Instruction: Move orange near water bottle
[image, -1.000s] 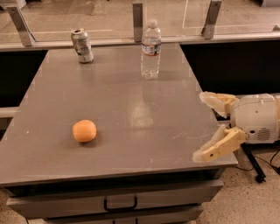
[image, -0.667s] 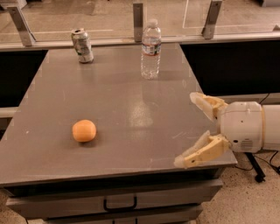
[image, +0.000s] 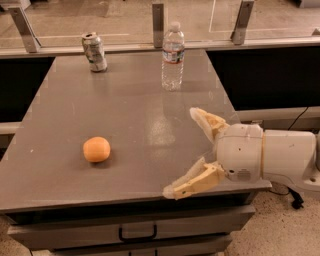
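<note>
The orange (image: 96, 149) lies on the grey table (image: 120, 105) at the front left. The water bottle (image: 172, 56), clear with a white cap and blue-and-white label, stands upright at the back, right of centre. My gripper (image: 182, 152) comes in from the right over the table's front right part. It is open and empty, its two cream fingers spread wide and pointing left. It is well to the right of the orange and nearer the front than the bottle.
A silver drink can (image: 94, 52) stands at the back left of the table. A glass railing with metal posts (image: 158, 19) runs behind the table. A drawer with a handle (image: 137, 233) is under the front edge. A cable (image: 295, 200) lies on the floor at right.
My gripper has moved left, from beyond the table's right edge to over its front right part, closer to the orange. The orange, bottle and can have not moved.
</note>
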